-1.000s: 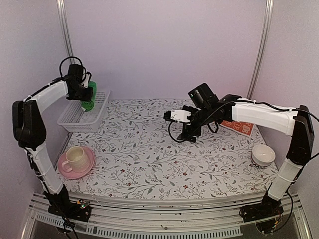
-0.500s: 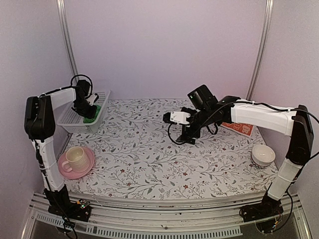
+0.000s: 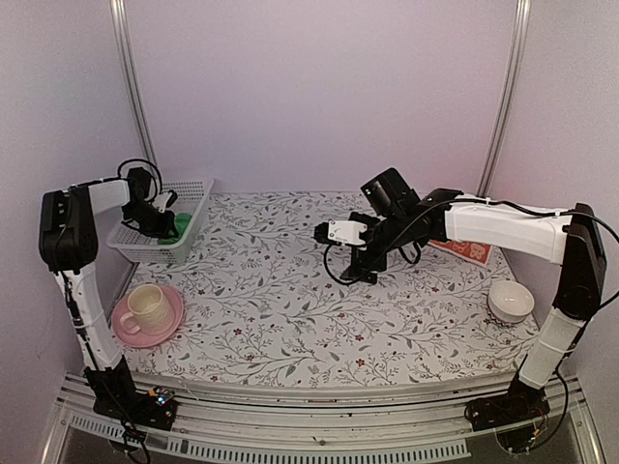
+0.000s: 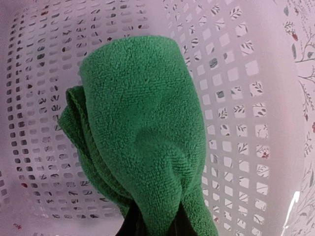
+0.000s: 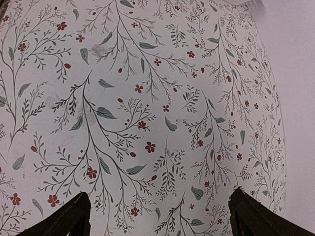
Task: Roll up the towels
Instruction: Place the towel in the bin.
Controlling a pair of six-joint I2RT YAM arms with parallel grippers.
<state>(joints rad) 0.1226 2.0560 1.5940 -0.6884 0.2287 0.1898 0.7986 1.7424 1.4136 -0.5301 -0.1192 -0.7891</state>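
Note:
The green towel [image 4: 142,132], rolled into a thick bundle, lies inside the white perforated basket [image 4: 236,123] at the table's far left. My left gripper [image 4: 155,227] is shut on its near end, and the cloth hides most of the fingers. From above, the left gripper [image 3: 155,218] sits down in the basket [image 3: 160,249] holding the green towel [image 3: 180,225]. The orange-red towel [image 3: 471,250] with its white pattern lies at the back right, partly under the right arm. My right gripper [image 3: 366,267] hovers open over the patterned tablecloth at centre, with nothing between its fingers [image 5: 71,216].
A cream cup on a pink saucer [image 3: 147,311] stands at the front left. A white bowl [image 3: 510,302] sits at the front right. Metal frame posts rise at both back corners, and the walls stand close behind the basket.
My left gripper has come down, lowering the green towel from above the basket into it. The right arm has drifted slightly left, still open.

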